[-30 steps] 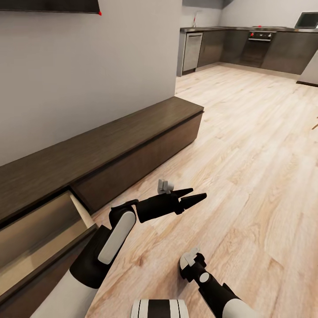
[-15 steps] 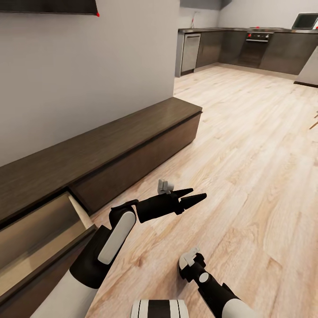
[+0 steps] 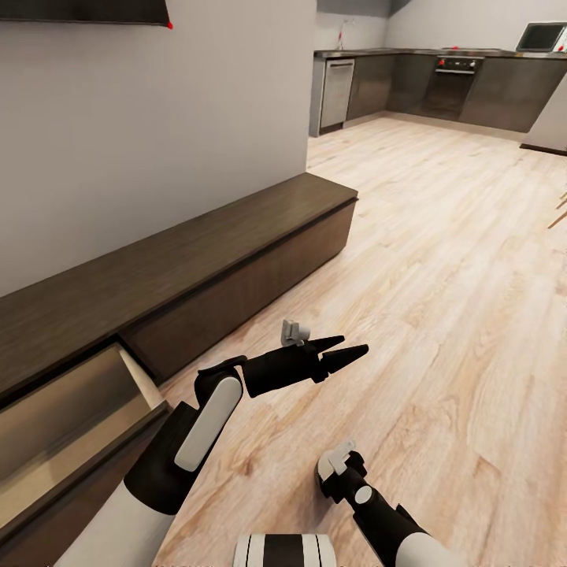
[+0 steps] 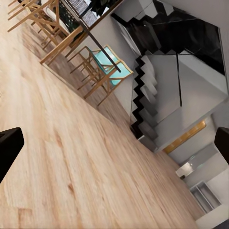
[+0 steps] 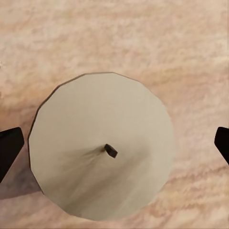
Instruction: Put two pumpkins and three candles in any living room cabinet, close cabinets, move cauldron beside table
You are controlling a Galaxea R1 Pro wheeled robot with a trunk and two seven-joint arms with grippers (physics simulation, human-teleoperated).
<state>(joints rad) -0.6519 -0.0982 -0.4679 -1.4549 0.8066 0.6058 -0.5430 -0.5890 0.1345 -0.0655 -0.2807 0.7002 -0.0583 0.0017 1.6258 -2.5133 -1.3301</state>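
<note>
View has panned; candle (image 5: 102,145) lies between right tool's (image 5: 114,143) open fingers.

Long low dark-brown cabinet (image 3: 197,268) runs along the grey wall (image 3: 157,118) at left, one drawer (image 3: 71,417) at its near end pulled open, pale interior showing. Left gripper (image 3: 345,351) held level over the wood floor (image 3: 441,276) just right of the cabinet, black fingers parted, nothing between them; right arm (image 3: 370,504) low at near edge, its fingers out of sight. Far right: dark kitchen units (image 3: 441,87) with an oven (image 3: 455,75)
</note>
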